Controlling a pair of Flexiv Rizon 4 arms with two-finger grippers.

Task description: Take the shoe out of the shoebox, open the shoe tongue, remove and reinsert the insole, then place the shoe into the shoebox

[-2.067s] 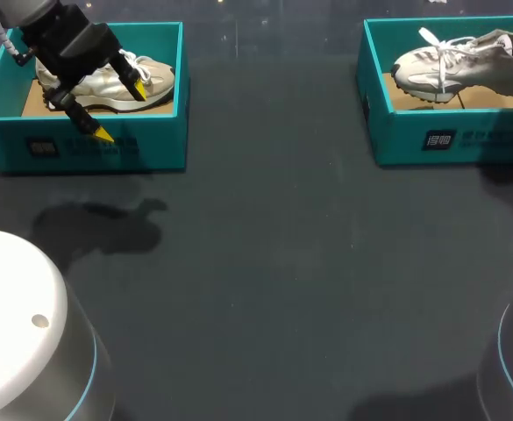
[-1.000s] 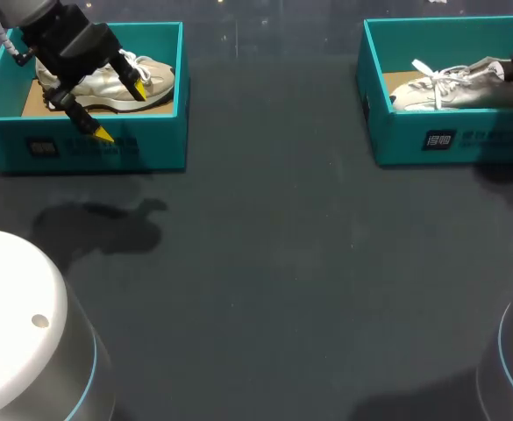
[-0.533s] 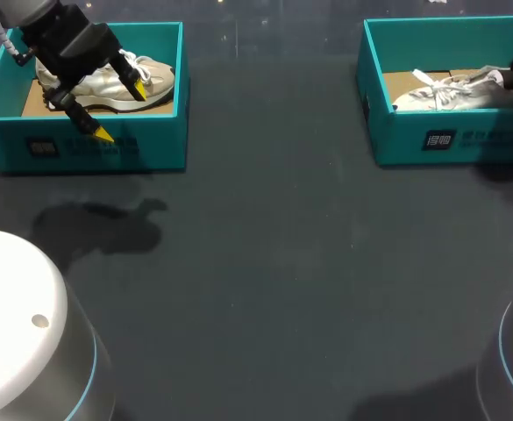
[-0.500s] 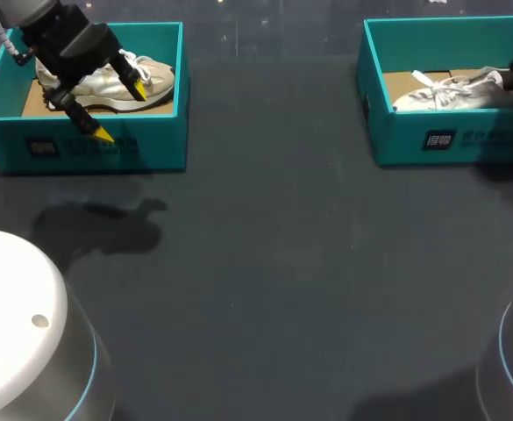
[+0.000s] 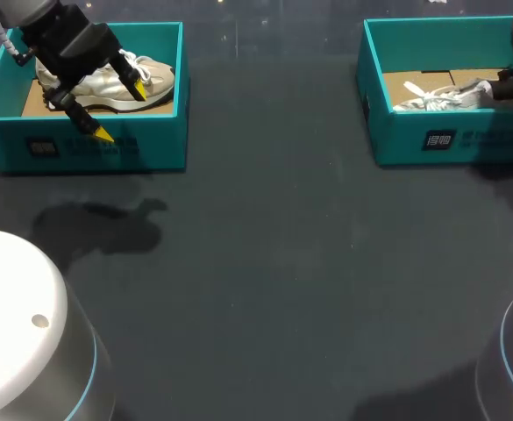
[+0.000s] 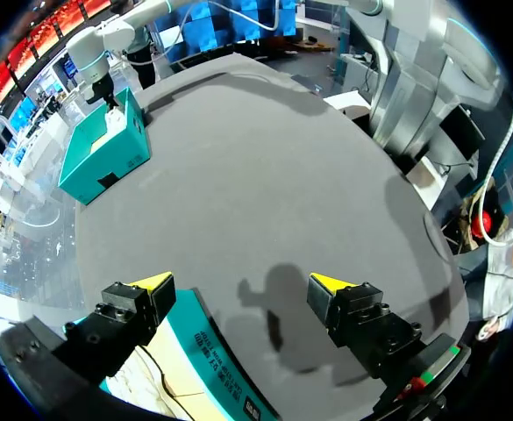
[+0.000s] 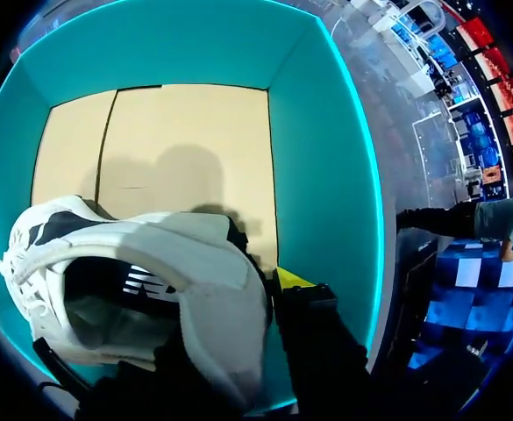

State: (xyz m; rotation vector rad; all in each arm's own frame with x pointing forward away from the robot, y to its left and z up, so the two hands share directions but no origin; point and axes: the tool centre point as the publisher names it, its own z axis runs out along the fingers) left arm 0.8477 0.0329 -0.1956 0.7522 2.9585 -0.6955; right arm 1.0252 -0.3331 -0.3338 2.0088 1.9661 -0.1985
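A white and grey shoe [image 5: 436, 96] lies low inside the right teal shoebox [image 5: 431, 140], toe pointing left. My right gripper [image 5: 504, 85] is shut on the shoe's heel. In the right wrist view the shoe [image 7: 142, 272] hangs just above the box's cardboard floor [image 7: 186, 140], its heel collar pinched in the gripper [image 7: 258, 285]; only one yellow fingertip [image 7: 291, 279] shows. My left gripper [image 5: 120, 111] hovers open over the left teal shoebox [image 5: 151, 145], where a second pale shoe [image 5: 155, 74] rests. Nothing sits between the open fingers of the left gripper [image 6: 238, 285].
The two boxes stand at the table's far left and far right corners. Dark tabletop [image 5: 274, 246] stretches between and in front of them. The left wrist view shows the left box's front wall [image 6: 217, 346] under the gripper and the right box [image 6: 107, 153] across the table.
My right gripper has carried the shoe down, from above the box rim to low inside the right shoebox. The left arm has not moved.
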